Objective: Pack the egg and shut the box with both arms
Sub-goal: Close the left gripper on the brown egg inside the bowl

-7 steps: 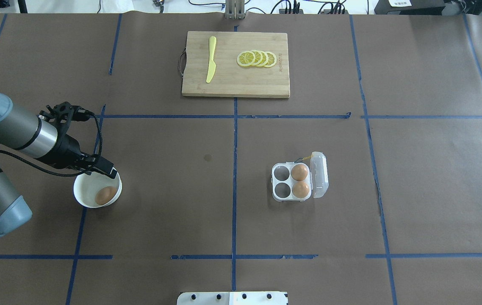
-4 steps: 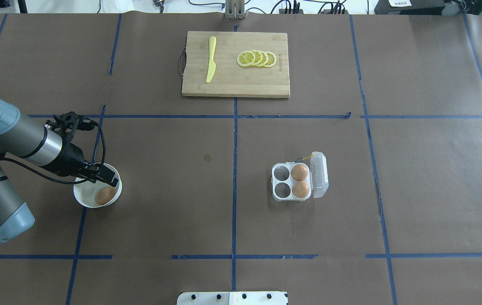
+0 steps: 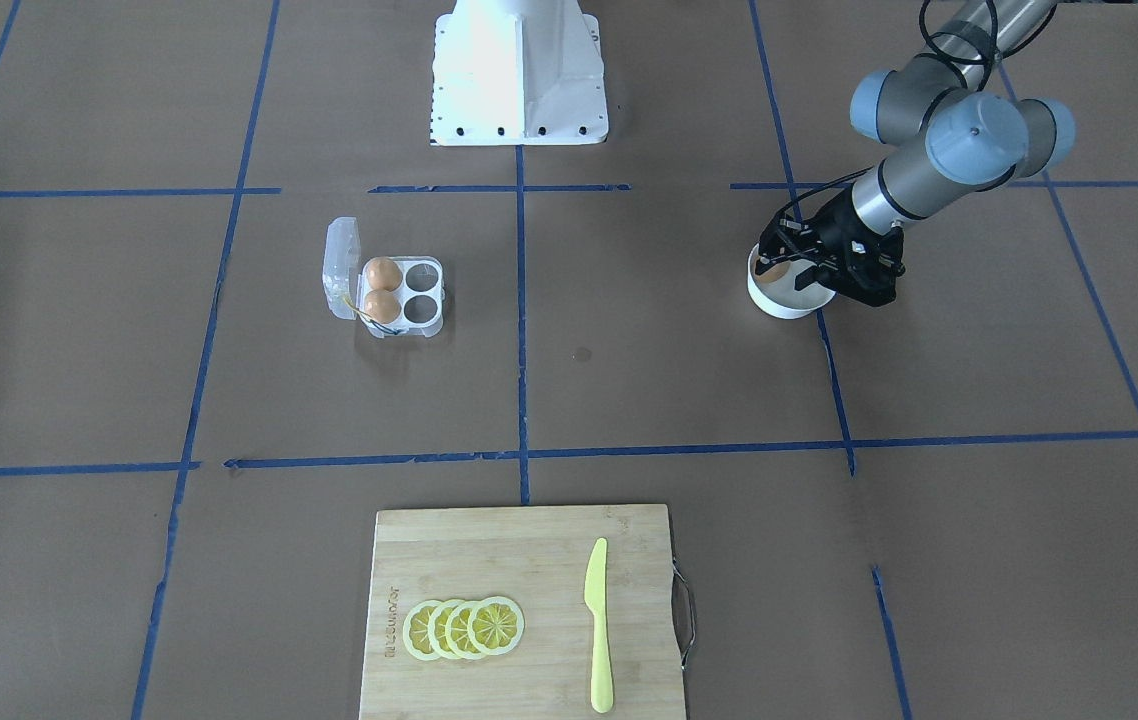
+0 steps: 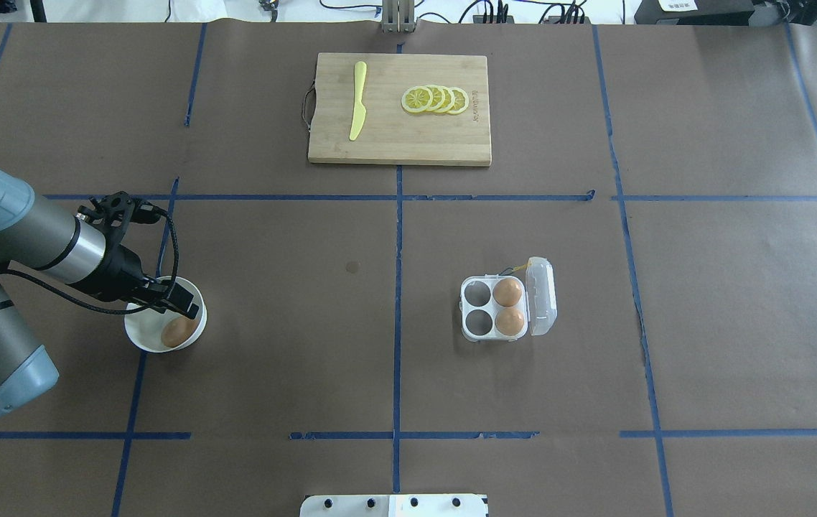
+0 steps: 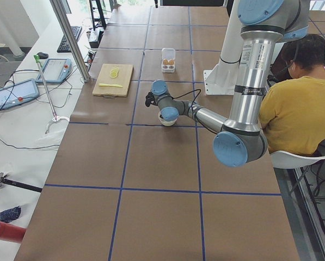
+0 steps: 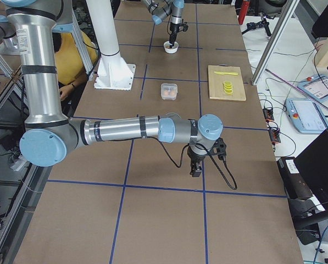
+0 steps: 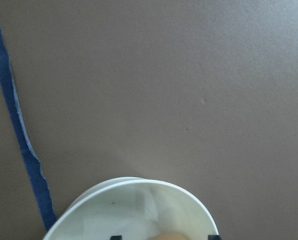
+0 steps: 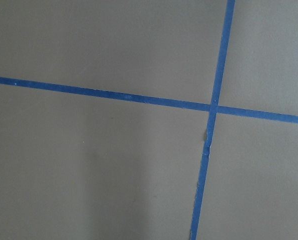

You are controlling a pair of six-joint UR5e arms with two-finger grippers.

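Observation:
The egg (image 4: 179,332) lies in a round white bowl (image 4: 144,332) at the table's left. My left gripper (image 4: 183,309) reaches down into the bowl, open, with a fingertip on each side of the egg's top (image 7: 171,236). The box (image 4: 477,336) stands right of centre with its clear lid (image 4: 542,296) swung open. Two other eggs (image 4: 507,292) fill its right cells and the two left cells are empty. My right gripper (image 6: 195,169) shows mainly in the exterior right view, high over bare table, and I cannot tell if it is open or shut.
A wooden cutting board (image 4: 400,143) with a yellow knife (image 4: 357,100) and lemon slices (image 4: 435,99) lies at the far middle. Blue tape lines cross the brown table cover. The robot's white base (image 3: 519,70) stands at the near edge.
My left gripper has moved only slightly, staying over the bowl. The box and its eggs have not moved.

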